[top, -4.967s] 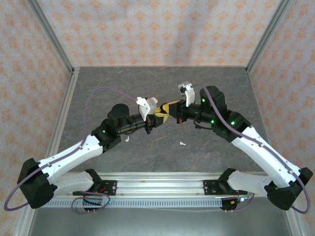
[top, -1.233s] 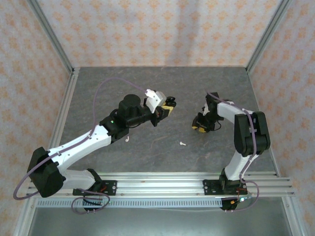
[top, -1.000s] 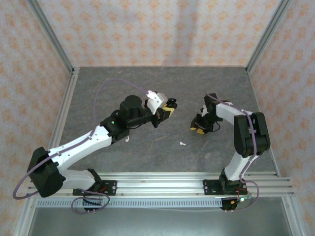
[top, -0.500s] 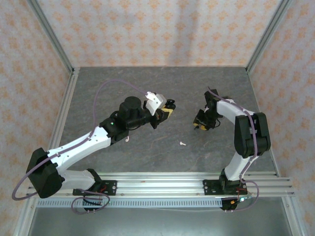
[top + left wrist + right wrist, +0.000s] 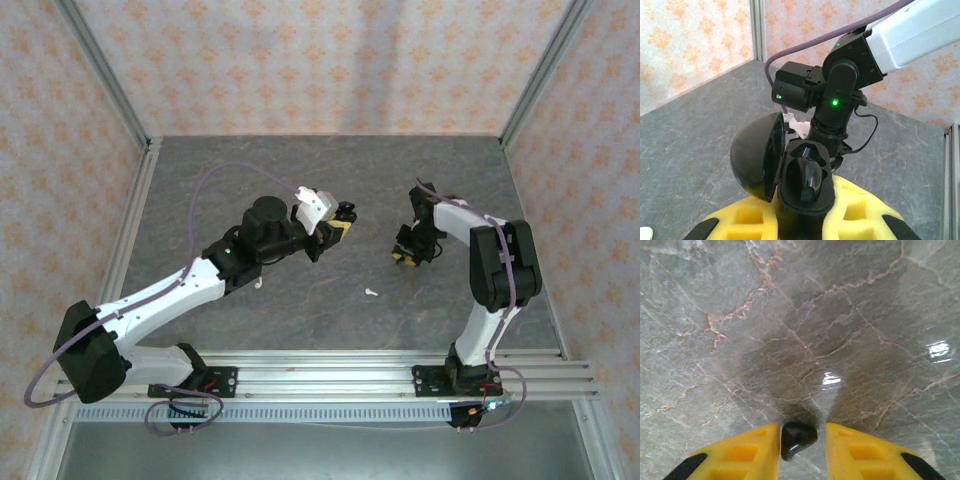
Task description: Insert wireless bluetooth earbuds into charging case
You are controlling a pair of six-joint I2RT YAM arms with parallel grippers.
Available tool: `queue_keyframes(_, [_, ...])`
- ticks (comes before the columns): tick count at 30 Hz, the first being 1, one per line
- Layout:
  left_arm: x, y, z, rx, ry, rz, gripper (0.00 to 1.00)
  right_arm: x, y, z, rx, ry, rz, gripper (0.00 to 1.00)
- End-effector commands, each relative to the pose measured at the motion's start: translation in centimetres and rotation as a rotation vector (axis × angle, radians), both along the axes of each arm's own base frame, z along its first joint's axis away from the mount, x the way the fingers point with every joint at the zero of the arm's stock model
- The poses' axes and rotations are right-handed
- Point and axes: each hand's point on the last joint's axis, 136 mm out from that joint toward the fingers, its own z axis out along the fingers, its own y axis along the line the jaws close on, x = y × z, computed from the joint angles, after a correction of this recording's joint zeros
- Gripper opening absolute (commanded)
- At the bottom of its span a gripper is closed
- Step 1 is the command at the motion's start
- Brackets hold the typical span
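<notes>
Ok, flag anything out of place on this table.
Two tiny white bits lie loose on the grey marbled table: one beside the left arm, one front-centre. Too small to identify, they match neither the open black clamshell case nor its black bud.

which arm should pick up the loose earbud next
right: the right fingers straddle the black earbud on the table; the left fingers are occupied holding the open charging case

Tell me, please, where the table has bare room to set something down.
Bare: the far table strip behind both tools, and the far left corner. Crowded: the middle, between left tool and right tool, near the white bit.
</notes>
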Motion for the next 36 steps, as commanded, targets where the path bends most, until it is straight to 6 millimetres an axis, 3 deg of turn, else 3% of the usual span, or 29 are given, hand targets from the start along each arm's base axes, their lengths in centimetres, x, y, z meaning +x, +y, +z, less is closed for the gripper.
queue_keyframes(1, [-0.1,-0.1,0.3,-0.011,-0.004,0.008,0.00,0.6,0.3,0.1,-0.017,-0.009,0.009,0.28])
queue_keyframes(8, [-0.2,0.1,0.2,-0.013,-0.002,0.012,0.00,0.2,0.8,-0.4,-0.015,0.012,0.037,0.21])
queue_keyframes(18, [-0.4,0.2,0.2,-0.018,-0.005,0.016,0.00,0.4,1.3,0.7,0.014,-0.012,0.059,0.10])
queue_keyframes(36, [-0.4,0.4,0.0,-0.031,-0.005,0.024,0.00,1.8,3.4,3.8,0.140,-0.119,0.056,0.06])
